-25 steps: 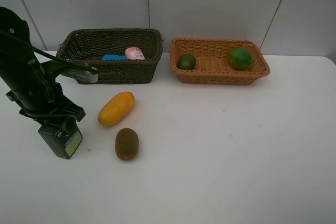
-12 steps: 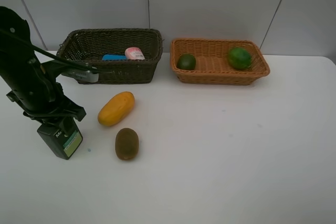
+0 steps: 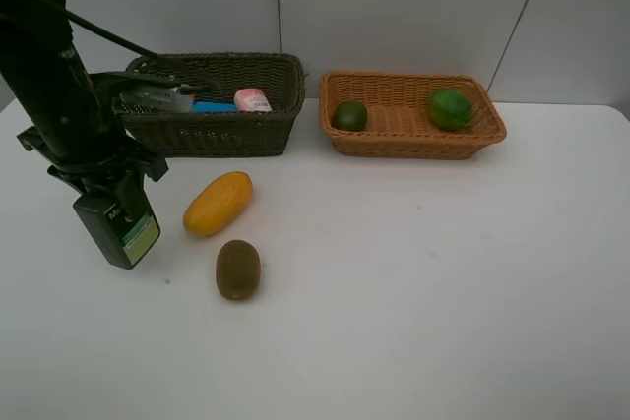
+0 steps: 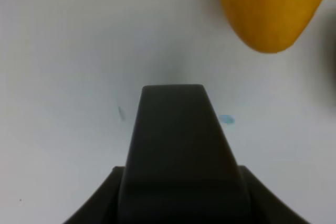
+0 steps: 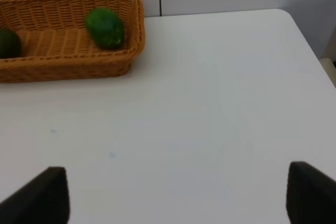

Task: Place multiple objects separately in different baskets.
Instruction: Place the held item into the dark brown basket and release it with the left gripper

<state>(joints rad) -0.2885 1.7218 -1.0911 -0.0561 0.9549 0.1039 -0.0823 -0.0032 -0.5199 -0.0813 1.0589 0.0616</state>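
Left to sort, on the table: kiwi (image 3: 237,269), then mango (image 3: 218,204) just beyond it. Left claw (image 3: 101,189) is clamped shut on the dark green box (image 3: 123,233), left of the mango and short of the dark basket (image 3: 226,135). Right claw (image 5: 178,192) stands wide open, empty. Sorted: eraser (image 3: 211,107) and pink bottle (image 3: 253,99) in the dark basket; green fruits (image 3: 348,116) in the light basket (image 3: 413,145).

You have: dark green box (image 3: 118,230), yellow mango (image 3: 218,204), brown kiwi (image 3: 237,269), olive-brown woven basket (image 3: 236,135), orange-tan woven basket (image 3: 413,146), white worktop (image 3: 443,292).
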